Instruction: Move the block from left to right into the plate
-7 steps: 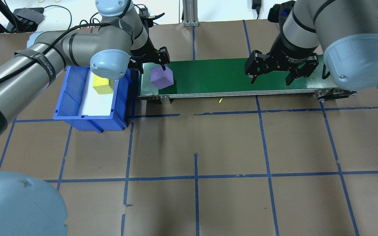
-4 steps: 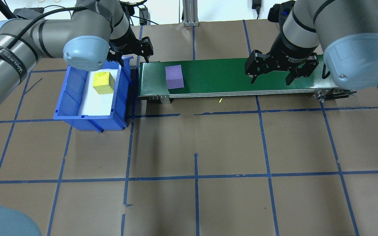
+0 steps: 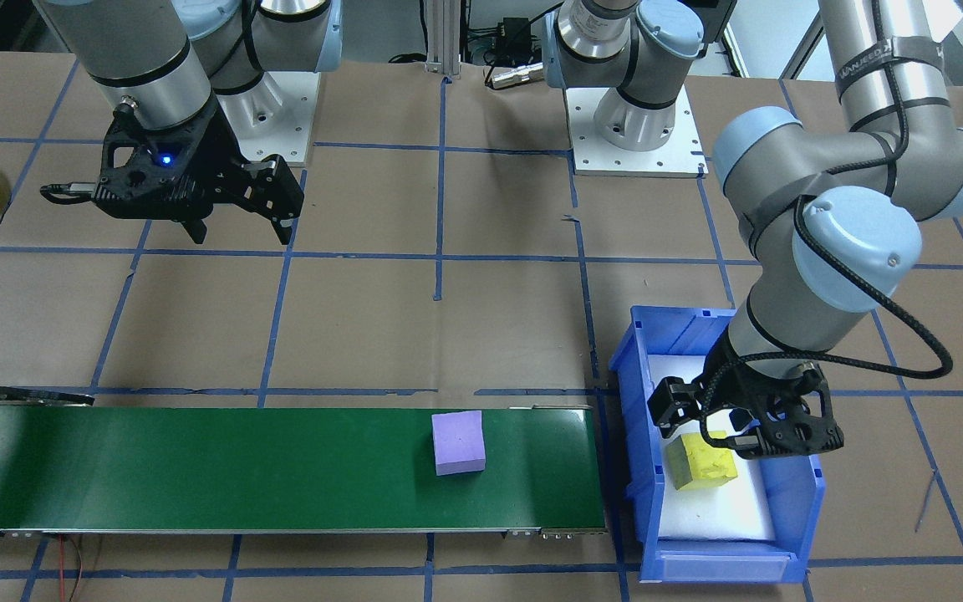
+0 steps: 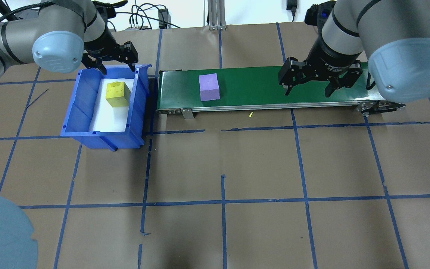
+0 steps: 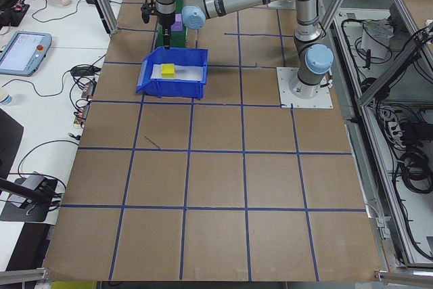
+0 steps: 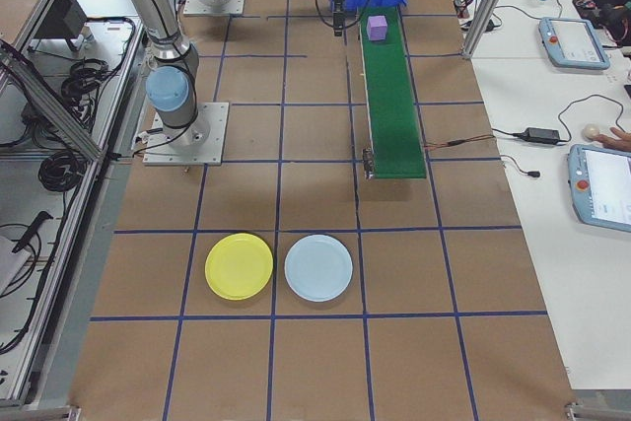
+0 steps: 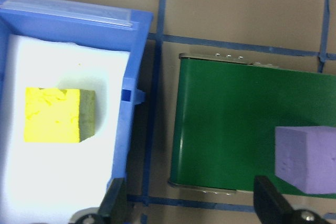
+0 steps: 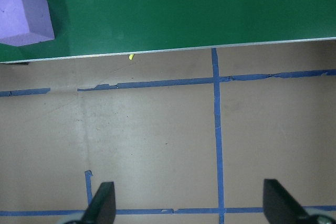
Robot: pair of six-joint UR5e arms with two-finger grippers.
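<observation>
Here, a brown paper-covered tabletop (image 4: 237, 168) marked with blue tape lines carries a green conveyor belt (image 4: 259, 87). A purple foam cube (image 4: 209, 87) sits upright on the belt, near the end closest to a blue rectangular bin (image 4: 84, 112). The bin stands just beside that end of the belt and has a white foam liner. A yellow foam cube (image 4: 117, 93) rests on the liner, toward the far half of the bin as seen from the overhead view.

The left tool (image 4: 115, 66) hangs above the far edge of the bin, its two black fingers spread wide apart and gripping nothing. In the left wrist view, the fingertips (image 7: 116, 205) show at the bottom edge, with the bin wall and the belt's end between them, the yellow cube to one side and the purple cube to the other.

The right tool (image 4: 309, 90) hovers above the bare tabletop beside the belt, well apart from the purple cube. Its fingers are also spread wide and empty. In the right wrist view the purple cube shows at the upper corner on the belt.

The yellow plate (image 6: 239, 266) lies flat on the tabletop well away from the belt's far end, just beside a pale blue plate (image 6: 318, 267). Neither plate holds anything.
</observation>
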